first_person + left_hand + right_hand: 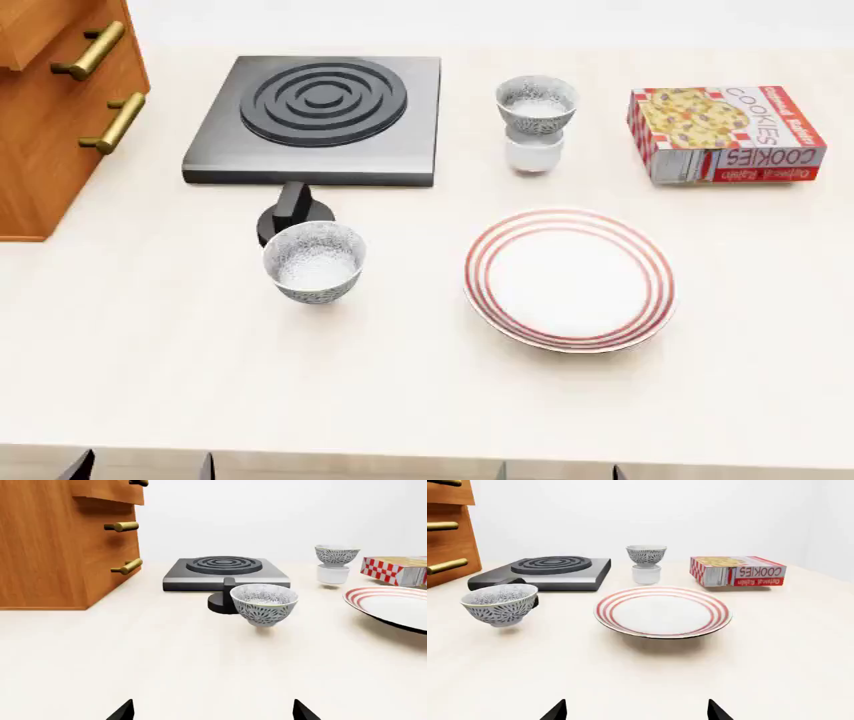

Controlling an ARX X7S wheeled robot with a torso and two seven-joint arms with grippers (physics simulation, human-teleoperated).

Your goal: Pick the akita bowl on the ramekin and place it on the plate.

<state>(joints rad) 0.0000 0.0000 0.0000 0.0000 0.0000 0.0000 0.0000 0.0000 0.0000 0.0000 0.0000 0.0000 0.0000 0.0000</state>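
Note:
The akita bowl (537, 103), grey-black speckled with a white inside, sits stacked on the white ramekin (534, 153) at the back of the counter; the left wrist view shows the same bowl (337, 555) and ramekin (333, 574). In front of them lies the red-ringed plate (483, 280), nothing on it. A second identical bowl (315, 262) stands alone to the plate's left. My left gripper (213, 711) and right gripper (636, 710) are both open at the counter's near edge, holding nothing, well short of every object. The right one faces the plate (606, 611).
A black stove burner (318, 110) with its knob (295, 210) sits at the back left, just behind the lone bowl. A cookies box (725, 133) lies at the back right of the ramekin. A wooden drawer cabinet (54, 110) bounds the far left.

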